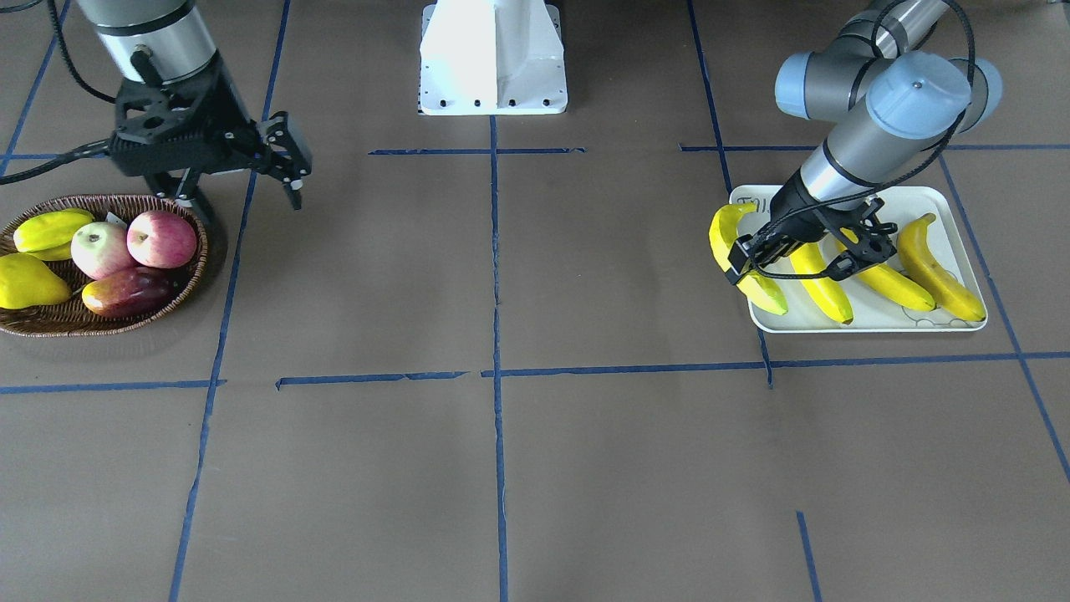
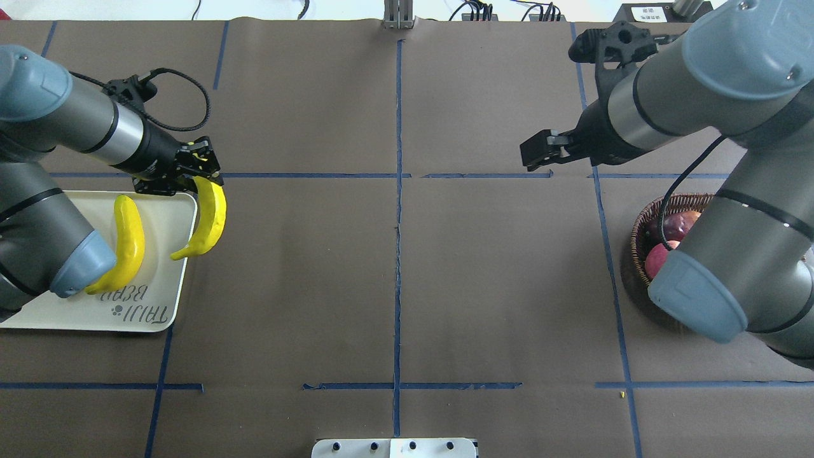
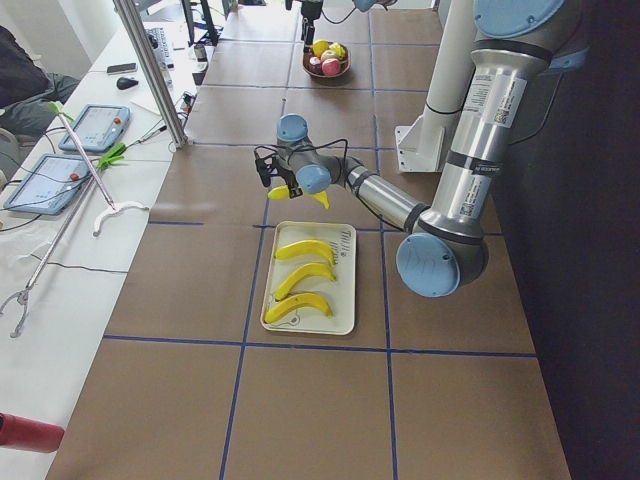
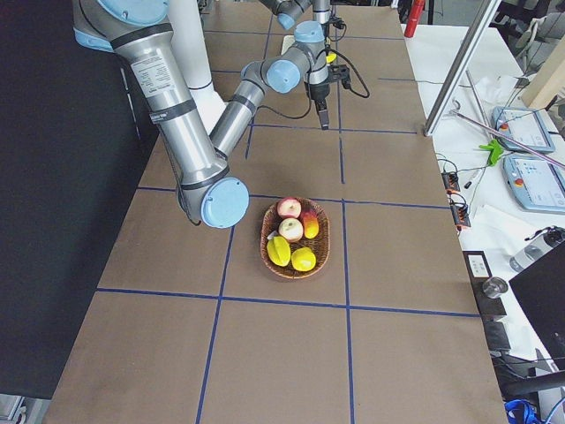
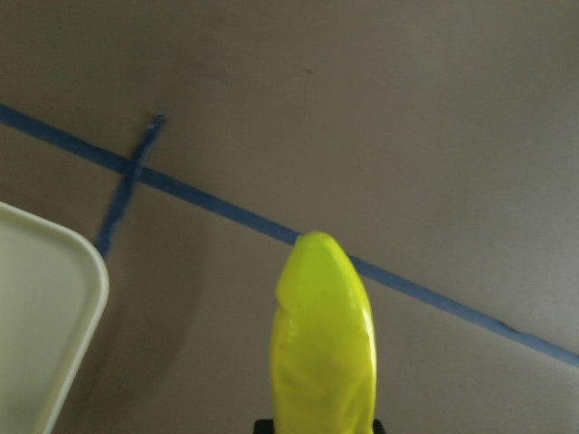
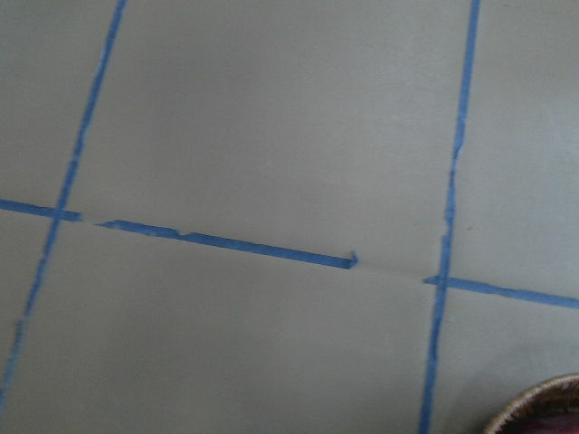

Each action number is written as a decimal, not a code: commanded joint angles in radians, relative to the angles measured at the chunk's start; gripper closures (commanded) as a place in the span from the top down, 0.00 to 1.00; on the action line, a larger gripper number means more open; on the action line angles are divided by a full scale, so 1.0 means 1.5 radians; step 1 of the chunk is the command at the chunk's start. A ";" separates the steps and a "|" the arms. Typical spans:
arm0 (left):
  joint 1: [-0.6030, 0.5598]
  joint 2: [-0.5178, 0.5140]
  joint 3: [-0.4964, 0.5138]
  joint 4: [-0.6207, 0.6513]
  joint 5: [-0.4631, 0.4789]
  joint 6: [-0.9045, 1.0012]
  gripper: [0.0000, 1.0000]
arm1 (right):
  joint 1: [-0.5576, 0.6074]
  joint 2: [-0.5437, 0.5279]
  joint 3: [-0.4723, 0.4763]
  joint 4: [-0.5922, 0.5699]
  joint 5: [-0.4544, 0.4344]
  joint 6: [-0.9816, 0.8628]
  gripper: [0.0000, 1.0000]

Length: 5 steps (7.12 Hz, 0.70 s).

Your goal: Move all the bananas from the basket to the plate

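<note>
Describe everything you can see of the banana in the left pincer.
The banana is bright yellow, smooth and slightly glossy, long and curved, tapering at the ends. The left pincer is shut around its middle, so it hangs tilted in the air, its lower tip pointing toward the plate. It is by the plate's edge nearest the table centre, mostly over the brown paper. Only the pincer appears to touch it; the side view shows it clear of the plate.

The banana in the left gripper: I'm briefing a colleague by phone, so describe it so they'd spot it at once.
Find the white tray on the robot's left side of the table. At its inner edge the left gripper holds one banana. Unlike the three bananas lying flat on the tray, it hangs in the air, clamped around its middle.
</note>
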<state>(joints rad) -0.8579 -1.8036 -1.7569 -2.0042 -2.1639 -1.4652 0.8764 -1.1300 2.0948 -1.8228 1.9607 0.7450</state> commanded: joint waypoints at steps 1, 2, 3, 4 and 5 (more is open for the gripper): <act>0.004 0.057 -0.001 0.001 0.004 0.003 0.00 | 0.069 -0.020 -0.044 -0.021 0.035 -0.120 1.00; 0.005 0.068 0.000 0.001 0.005 0.003 0.00 | 0.082 -0.020 -0.060 -0.019 0.051 -0.126 1.00; 0.006 0.072 0.010 0.001 0.006 0.005 0.00 | 0.096 -0.021 -0.066 -0.019 0.068 -0.134 1.00; 0.006 0.073 0.016 0.001 0.019 0.029 0.02 | 0.100 -0.021 -0.066 -0.019 0.075 -0.135 1.00; 0.008 0.078 0.019 0.001 0.048 0.032 0.73 | 0.101 -0.021 -0.066 -0.019 0.078 -0.119 1.00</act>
<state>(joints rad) -0.8477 -1.6940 -1.7364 -2.0034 -2.1304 -1.4322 1.0209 -1.1607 1.9981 -1.8516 2.0668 0.5519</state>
